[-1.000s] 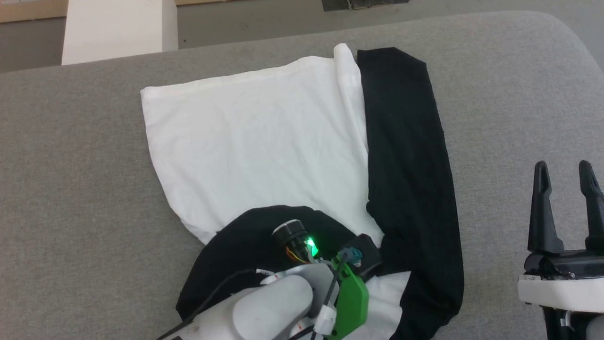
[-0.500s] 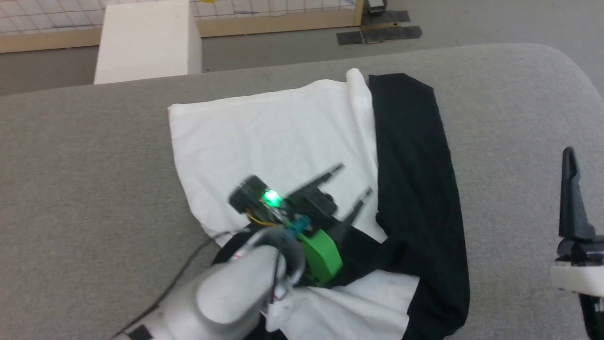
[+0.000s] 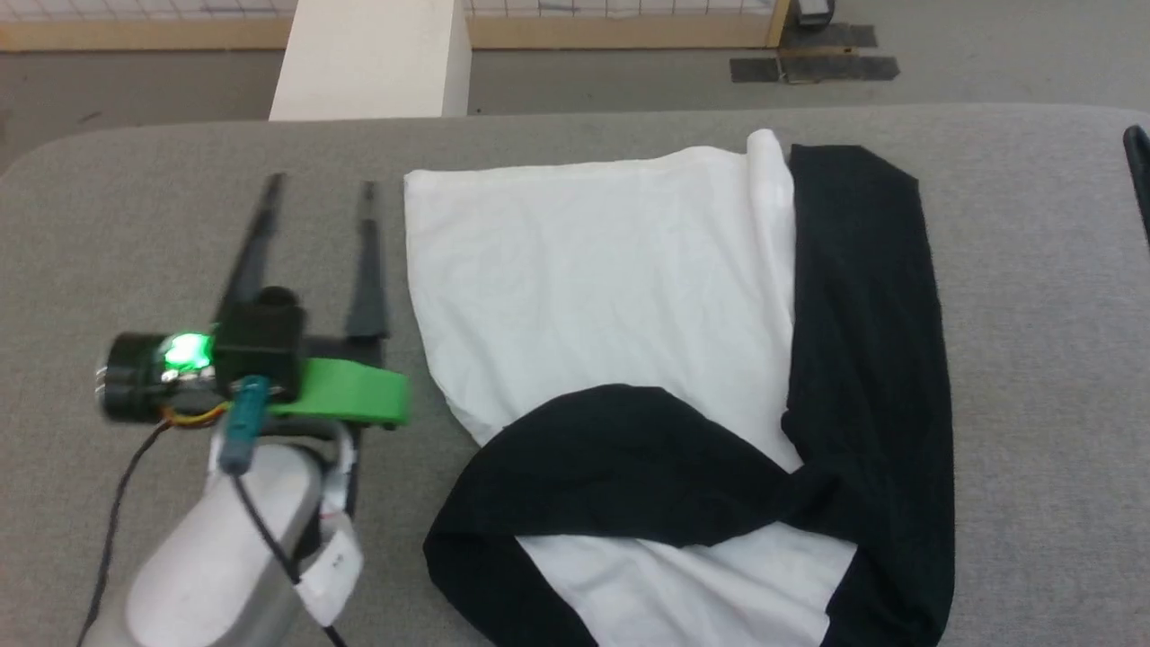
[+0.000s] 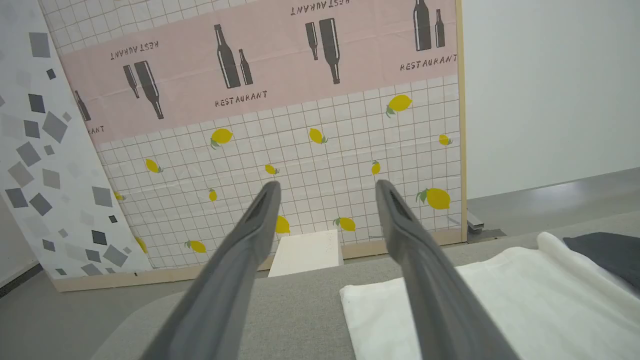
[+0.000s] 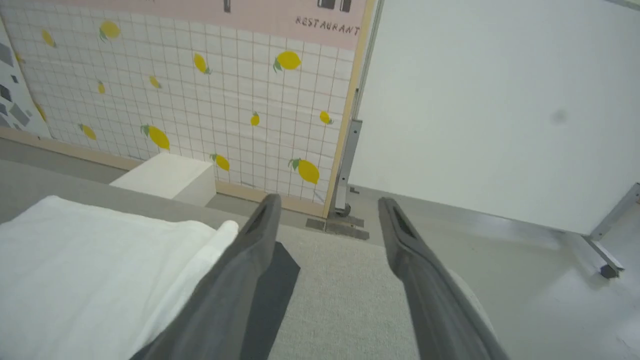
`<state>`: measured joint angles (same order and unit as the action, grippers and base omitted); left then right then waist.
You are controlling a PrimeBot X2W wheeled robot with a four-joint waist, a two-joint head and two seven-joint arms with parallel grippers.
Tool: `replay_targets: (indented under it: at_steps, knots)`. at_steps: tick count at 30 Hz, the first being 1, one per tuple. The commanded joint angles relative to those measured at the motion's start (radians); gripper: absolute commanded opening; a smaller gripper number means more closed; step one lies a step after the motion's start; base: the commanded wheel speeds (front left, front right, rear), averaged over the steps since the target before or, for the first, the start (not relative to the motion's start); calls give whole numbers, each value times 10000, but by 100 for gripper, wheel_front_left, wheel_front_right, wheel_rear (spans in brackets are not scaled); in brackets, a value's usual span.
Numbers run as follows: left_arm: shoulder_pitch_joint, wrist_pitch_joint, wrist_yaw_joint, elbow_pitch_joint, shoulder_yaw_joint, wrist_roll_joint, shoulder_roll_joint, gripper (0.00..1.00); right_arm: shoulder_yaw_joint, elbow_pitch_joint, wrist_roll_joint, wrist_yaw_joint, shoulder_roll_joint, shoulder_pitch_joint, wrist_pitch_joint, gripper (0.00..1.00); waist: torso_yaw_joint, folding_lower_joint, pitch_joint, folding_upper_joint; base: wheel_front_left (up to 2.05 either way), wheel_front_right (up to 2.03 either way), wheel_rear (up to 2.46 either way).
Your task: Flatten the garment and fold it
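— How does the left gripper look to you?
— On my screen the left gripper (image 3: 320, 184) has its two fingers spread wide, and nothing is between them. It is above bare worktop (image 3: 135, 225), just beside the left edge of the garment (image 3: 611, 288), and it does not touch the cloth.
— And the right one?
— The right gripper (image 5: 328, 199) is spread too, and empty. I see it over the far right part of the worktop, near the black sleeve (image 3: 862, 314).
— Where does the garment lie?
— In the middle of the grey worktop. The white body is spread out, the black sleeve runs along its right side, and another black part (image 3: 629, 458) lies across the near end. Behind the worktop I see a white box (image 3: 368, 58) and a panel with lemons (image 4: 300, 150).
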<state>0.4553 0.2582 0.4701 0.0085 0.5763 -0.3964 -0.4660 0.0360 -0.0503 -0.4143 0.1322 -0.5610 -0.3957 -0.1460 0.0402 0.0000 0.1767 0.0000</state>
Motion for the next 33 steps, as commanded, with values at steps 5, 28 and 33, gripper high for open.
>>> replay_targets:
  at_steps: [5,28,33]
  knots:
    - [-1199,34,503,-361,-1567,403,99,100,-1278,-1121,-1056,-15,-1034,-1879,-2872,100,657,0,991,0,0,0,0]
    - [-1533,35,-2219,-1017,-4803,2529,2833,100,-3745,-5125,-685,-15,-1244,-6724,-7106,100,1968,0,4569,0,0,0,0]
    - [-1595,35,-2501,-1000,-5151,2824,3106,100,-4028,-5791,-969,-15,-1138,-6362,-7153,100,1834,0,4524,0,0,0,0]
